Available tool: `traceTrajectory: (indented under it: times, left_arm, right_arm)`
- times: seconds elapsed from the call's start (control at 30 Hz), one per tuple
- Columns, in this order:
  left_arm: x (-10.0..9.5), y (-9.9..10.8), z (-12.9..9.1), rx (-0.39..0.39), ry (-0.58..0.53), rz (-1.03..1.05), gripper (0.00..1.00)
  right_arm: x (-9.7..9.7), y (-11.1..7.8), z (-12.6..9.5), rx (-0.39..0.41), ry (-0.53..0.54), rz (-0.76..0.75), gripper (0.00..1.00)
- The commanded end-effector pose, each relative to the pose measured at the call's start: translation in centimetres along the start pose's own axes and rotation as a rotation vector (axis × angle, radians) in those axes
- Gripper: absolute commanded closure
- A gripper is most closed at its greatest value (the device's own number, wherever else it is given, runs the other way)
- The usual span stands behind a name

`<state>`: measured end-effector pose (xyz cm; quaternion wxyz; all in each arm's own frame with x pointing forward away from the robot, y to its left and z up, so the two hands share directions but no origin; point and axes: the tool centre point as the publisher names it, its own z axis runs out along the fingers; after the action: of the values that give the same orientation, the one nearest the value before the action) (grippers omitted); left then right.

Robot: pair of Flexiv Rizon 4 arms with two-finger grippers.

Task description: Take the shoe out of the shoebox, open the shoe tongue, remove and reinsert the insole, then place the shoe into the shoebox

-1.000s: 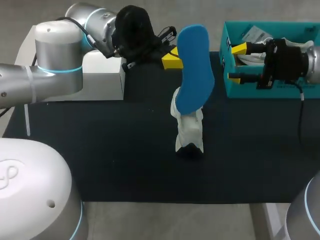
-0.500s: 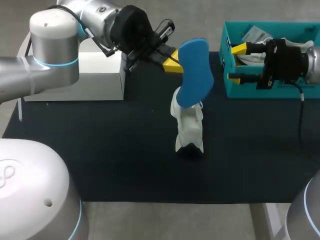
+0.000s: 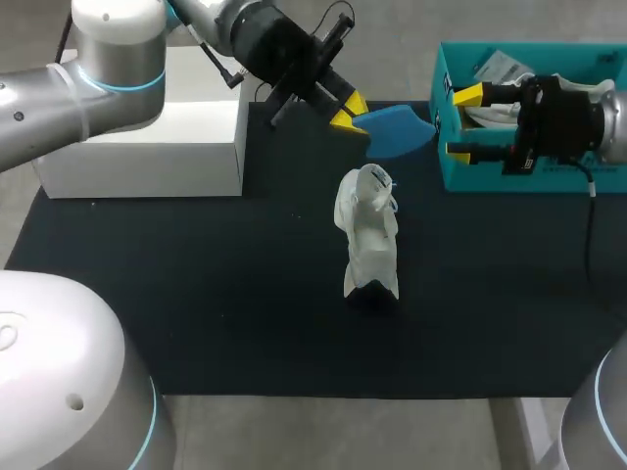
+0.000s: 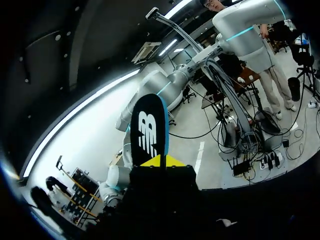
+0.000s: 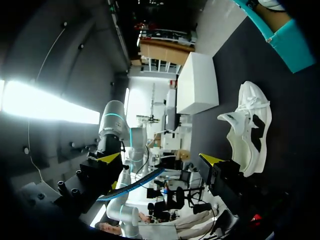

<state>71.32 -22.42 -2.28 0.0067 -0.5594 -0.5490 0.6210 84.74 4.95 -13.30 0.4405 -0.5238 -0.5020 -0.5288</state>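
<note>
A white shoe (image 3: 367, 235) stands upright on the dark mat (image 3: 196, 294). My left gripper (image 3: 348, 108) hangs behind and above it, shut on one end of the blue insole (image 3: 399, 129), which is steeply tilted in the air, clear of the shoe. In the left wrist view the insole (image 4: 149, 131) shows its dark face beyond the gripper (image 4: 160, 161). My right gripper (image 3: 464, 122) is open and empty at the near left corner of the teal shoebox (image 3: 490, 178). Its wrist view shows the shoe (image 5: 248, 125) ahead of the open gripper (image 5: 160, 159), with the insole (image 5: 135, 185) edge-on.
A white block (image 3: 147, 147) stands at the mat's back left, also seen in the right wrist view as the white block (image 5: 197, 85). White paper lies inside the shoebox. The shoebox corner (image 5: 280, 35) sits beside the shoe.
The left gripper has turned the insole, already in the air above the shoe, from flatter to steeply tilted. The right arm has not moved.
</note>
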Motion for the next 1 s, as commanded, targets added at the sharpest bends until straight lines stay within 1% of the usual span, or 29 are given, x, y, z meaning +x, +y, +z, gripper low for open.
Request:
traceTrajectory:
  times: [0.03,0.07,0.13,0.17,0.23,0.3,0.33,0.43,0.5,0.63,0.7,0.73,0.83,0.87,1.0]
  left_arm:
    - [-0.2,-0.5,-0.1,-0.127,0.095,0.218,1.0]
    - [-0.2,-0.5,-0.1,-0.127,0.095,0.218,1.0]
    - [-0.1,0.4,-0.2,-0.188,0.068,0.268,1.0]
    - [0.2,0.9,-0.2,-0.227,0.089,0.333,1.0]
    - [0.8,1.9,-0.4,-0.284,0.106,0.396,1.0]
    - [1.4,2.8,-0.7,-0.338,0.096,0.434,1.0]
    - [1.7,3.3,-0.9,-0.383,0.078,0.446,1.0]
    - [2.4,4.3,-1.2,-0.433,0.078,0.494,1.0]
    - [2.9,5.1,-1.3,-0.475,0.117,0.535,1.0]
    - [3.5,7.0,-1.4,-0.538,0.152,0.56,1.0]
    - [3.6,7.9,-1.3,-0.571,0.192,0.583,1.0]
    - [3.4,8.3,-1.2,-0.58,0.176,0.579,1.0]
    - [3.0,9.1,-1.0,-0.607,0.214,0.614,1.0]
    - [2.8,9.3,-0.9,-0.614,0.21,0.597,1.0]
    - [1.8,10.2,-0.6,-0.619,0.194,0.585,1.0]
  right_arm:
    - [0.0,0.0,0.1,-0.002,-0.001,0.0,0.0]
    - [0.0,0.0,0.1,-0.002,-0.001,0.0,0.0]
    - [0.0,0.0,0.1,-0.002,-0.001,0.0,0.0]
    - [0.0,0.0,0.1,-0.002,-0.001,0.0,0.0]
    - [0.0,0.0,0.1,-0.002,-0.001,0.0,0.0]
    - [0.0,0.0,0.1,-0.002,-0.001,0.0,0.0]
    - [0.0,0.0,0.1,-0.002,-0.001,0.0,0.0]
    - [0.0,0.0,0.1,-0.002,-0.001,0.0,0.0]
    - [0.0,0.0,0.1,-0.002,-0.001,0.0,0.0]
    - [1.0,0.2,0.9,-0.015,-0.007,-0.029,0.0]
    - [1.5,0.4,1.4,-0.015,-0.026,-0.042,0.0]
    - [1.7,0.5,1.6,-0.019,-0.033,-0.049,0.0]
    - [1.9,0.7,2.2,-0.008,-0.05,-0.056,0.0]
    - [1.9,0.8,2.5,0.001,-0.06,-0.056,0.0]
    - [1.8,0.8,3.5,0.019,-0.069,-0.051,0.0]
